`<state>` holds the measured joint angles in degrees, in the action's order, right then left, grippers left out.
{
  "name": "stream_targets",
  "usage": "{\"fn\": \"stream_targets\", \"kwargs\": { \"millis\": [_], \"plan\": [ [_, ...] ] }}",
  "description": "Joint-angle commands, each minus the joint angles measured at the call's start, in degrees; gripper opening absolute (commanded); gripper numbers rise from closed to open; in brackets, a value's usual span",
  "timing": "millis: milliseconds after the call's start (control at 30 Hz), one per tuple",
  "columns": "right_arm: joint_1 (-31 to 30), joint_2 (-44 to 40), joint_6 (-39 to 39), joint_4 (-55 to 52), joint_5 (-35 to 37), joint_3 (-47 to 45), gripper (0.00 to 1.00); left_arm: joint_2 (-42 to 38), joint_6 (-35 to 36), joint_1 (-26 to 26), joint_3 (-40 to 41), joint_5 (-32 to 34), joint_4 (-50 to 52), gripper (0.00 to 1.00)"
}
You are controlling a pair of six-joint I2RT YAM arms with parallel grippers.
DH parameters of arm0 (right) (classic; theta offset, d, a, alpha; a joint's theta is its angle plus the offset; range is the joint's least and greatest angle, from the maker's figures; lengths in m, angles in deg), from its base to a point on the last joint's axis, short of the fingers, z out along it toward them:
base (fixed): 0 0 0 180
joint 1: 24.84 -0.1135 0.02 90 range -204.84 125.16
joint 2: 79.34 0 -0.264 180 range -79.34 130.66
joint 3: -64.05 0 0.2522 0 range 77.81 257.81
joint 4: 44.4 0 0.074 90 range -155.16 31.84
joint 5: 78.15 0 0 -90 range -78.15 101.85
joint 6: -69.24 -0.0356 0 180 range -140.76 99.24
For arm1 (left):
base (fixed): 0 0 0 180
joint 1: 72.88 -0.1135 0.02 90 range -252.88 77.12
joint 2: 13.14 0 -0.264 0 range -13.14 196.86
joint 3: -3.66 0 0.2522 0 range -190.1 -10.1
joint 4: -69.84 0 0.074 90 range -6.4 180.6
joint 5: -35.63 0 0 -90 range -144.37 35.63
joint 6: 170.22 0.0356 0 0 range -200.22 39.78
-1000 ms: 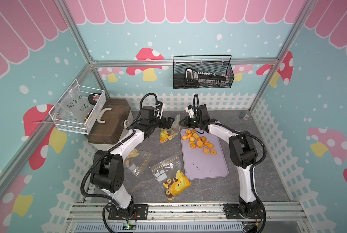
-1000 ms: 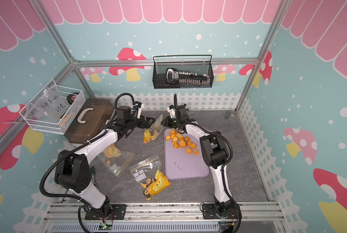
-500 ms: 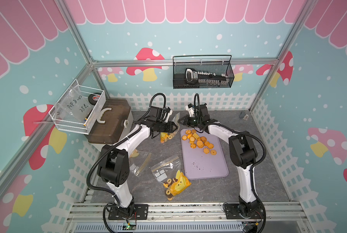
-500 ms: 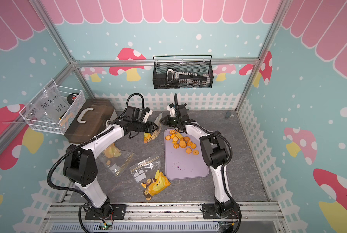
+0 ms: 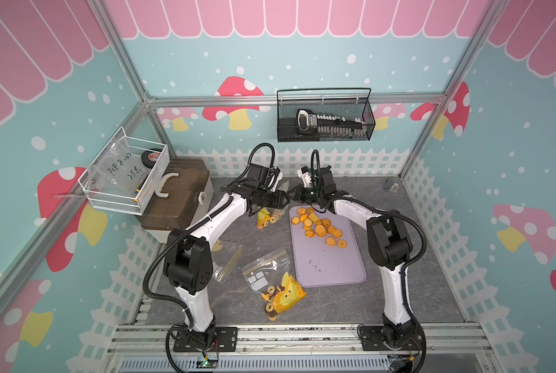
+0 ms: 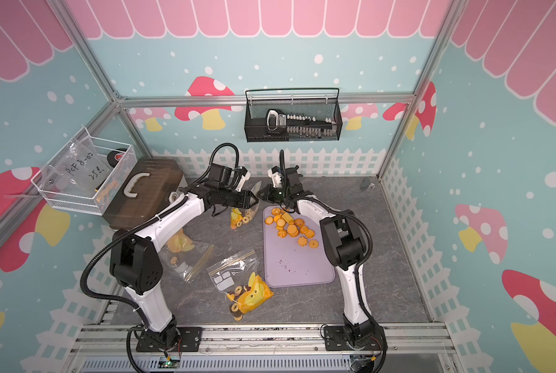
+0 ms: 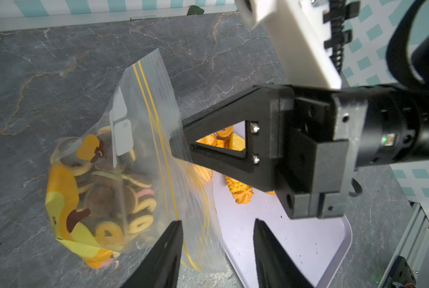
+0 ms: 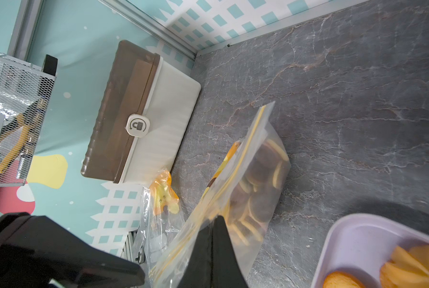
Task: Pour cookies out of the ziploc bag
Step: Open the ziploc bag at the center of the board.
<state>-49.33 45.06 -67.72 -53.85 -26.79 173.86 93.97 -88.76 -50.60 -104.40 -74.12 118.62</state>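
A clear ziploc bag (image 5: 269,215) (image 6: 243,215) with a yellow zip line hangs over the grey table, just left of a lilac tray (image 5: 330,266). Ring-shaped and round cookies (image 7: 113,197) in brown, yellow and pink fill its bottom. My right gripper (image 8: 214,220) (image 7: 181,143) is shut on the bag's top edge and holds it up. My left gripper (image 7: 217,222) (image 5: 284,202) is open, its fingers (image 7: 167,251) standing on either side of the bag's loose zip corner, not clamped. Orange round and flower-edged cookies (image 5: 318,227) (image 6: 291,229) lie on the tray's far end.
Two more ziploc bags lie on the table: one (image 5: 275,284) with cookies and a yellow packet, one (image 5: 228,258) nearer the left arm. A brown-lidded box (image 5: 176,197) and a white wire basket (image 5: 125,176) stand at the left. A black mesh basket (image 5: 325,119) hangs on the back wall.
My left arm has swung right to the bag's mouth and its jaws have narrowed around the zip edge. The right gripper has kept its hold on the bag in place.
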Motion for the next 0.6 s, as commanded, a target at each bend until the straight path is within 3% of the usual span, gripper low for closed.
{"fn": "stream_targets", "kwargs": {
  "millis": [0,367,567],
  "plan": [
    [-0.4,-1.0,0.6,0.5,-0.5,-0.4,0.00,2.1,1.4,0.6,-3.1,4.8,4.6,0.50],
    [-0.4,-1.2,0.9,0.2,-0.5,-1.0,0.00,6.6,2.5,0.9,-8.3,7.4,8.7,0.50],
    [-0.4,-1.6,1.2,0.0,-0.5,-1.3,0.00,8.3,3.0,0.9,-9.9,11.5,10.9,0.42]
  ]
}}
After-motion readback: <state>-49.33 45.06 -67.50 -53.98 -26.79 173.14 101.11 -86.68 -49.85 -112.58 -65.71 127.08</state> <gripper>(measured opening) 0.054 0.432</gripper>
